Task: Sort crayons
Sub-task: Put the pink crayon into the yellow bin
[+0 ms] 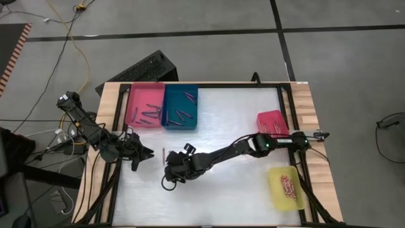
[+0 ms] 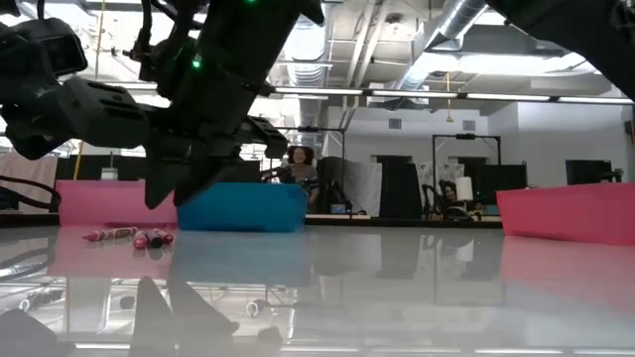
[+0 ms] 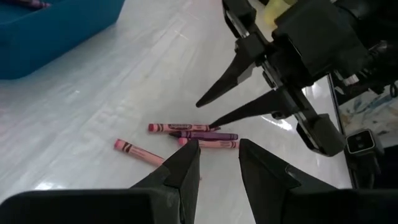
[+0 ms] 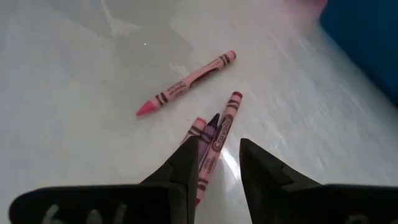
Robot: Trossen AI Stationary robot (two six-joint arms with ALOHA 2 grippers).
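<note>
Several crayons (image 4: 211, 138) lie flat on the white table between the two arms. Three of them, pink, dark purple and pink, lie bunched side by side (image 3: 198, 133). A single pink one (image 4: 186, 84) lies apart from them. My right gripper (image 4: 219, 155) reaches in from the table's right, slanting down. It is open, with its fingertips (image 3: 211, 124) just above the bunch. My left gripper (image 3: 219, 158) waits open and empty at the table's left (image 1: 145, 155), pointing at the same crayons.
A pink tray (image 1: 136, 95) and a blue tray (image 1: 171, 95) stand side by side at the far left, each with crayons inside. A red tray (image 1: 272, 117) and a yellow tray (image 1: 278, 196) with crayons sit along the right edge. The middle of the white table is bare.
</note>
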